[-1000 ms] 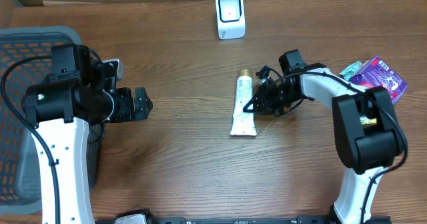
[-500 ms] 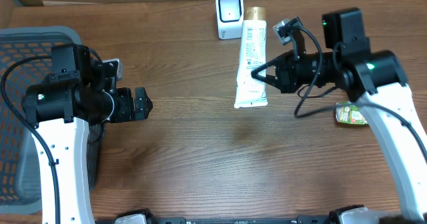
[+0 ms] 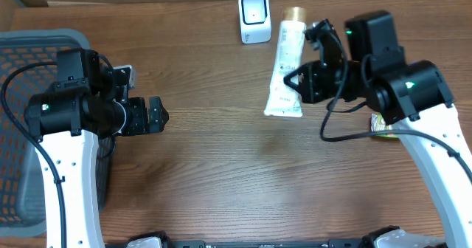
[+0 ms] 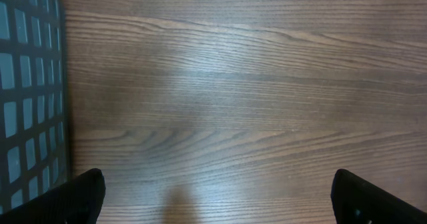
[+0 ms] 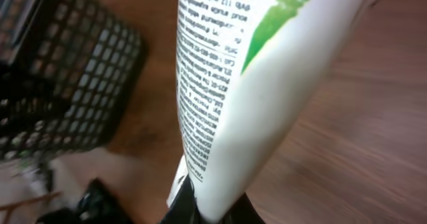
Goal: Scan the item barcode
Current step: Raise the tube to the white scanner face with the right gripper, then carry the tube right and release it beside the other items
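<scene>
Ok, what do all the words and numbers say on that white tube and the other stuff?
On the white plastic squeeze tube with a gold cap: rows of black small print, too blurred to read.
On the white box-shaped scanner: no writing visible.
Nothing readable anywhere.

Bare wooden table (image 3: 221, 181) is lying open across the middle and front, giving either arm room to pass between the left gripper (image 3: 164, 116), its jaws spread wide beside the mesh basket (image 3: 29, 49), and the right arm. The basket is walling off the left edge. At the back, the white scanner (image 3: 254, 17) is standing just beside the tube (image 3: 286, 63) that the right gripper (image 3: 295, 82) is clamping, narrowing that gap. A green packet (image 3: 385, 127) is lying under the right arm
</scene>
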